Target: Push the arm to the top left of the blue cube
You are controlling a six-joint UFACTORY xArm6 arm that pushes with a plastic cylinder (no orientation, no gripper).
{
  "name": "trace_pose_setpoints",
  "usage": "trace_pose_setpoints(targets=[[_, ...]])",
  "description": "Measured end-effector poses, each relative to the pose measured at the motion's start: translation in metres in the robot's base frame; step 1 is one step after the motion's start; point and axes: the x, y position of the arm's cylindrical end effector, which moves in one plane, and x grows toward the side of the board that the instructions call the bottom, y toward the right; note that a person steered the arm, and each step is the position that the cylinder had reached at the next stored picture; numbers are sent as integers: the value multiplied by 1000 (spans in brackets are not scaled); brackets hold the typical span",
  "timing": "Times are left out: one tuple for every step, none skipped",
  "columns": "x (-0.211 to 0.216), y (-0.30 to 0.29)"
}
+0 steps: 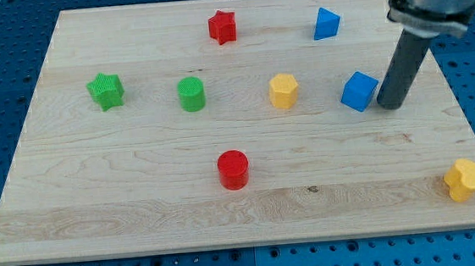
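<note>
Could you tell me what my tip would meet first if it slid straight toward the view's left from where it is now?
Most likely the blue cube: my tip sits just at its right side, very close or perhaps touching.

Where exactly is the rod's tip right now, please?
My tip: holding nothing, just right of the blue cube, close beside it; contact cannot be told.

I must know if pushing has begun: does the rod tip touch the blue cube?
Cannot tell. In the camera view my tip stands close at the blue cube's right side, but no clear gap or contact shows.
</note>
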Motion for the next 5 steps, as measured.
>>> trace_pose_setpoints(targets=[[-31,2],[-77,-25],[-77,-98],[-66,-115],[-45,-98]])
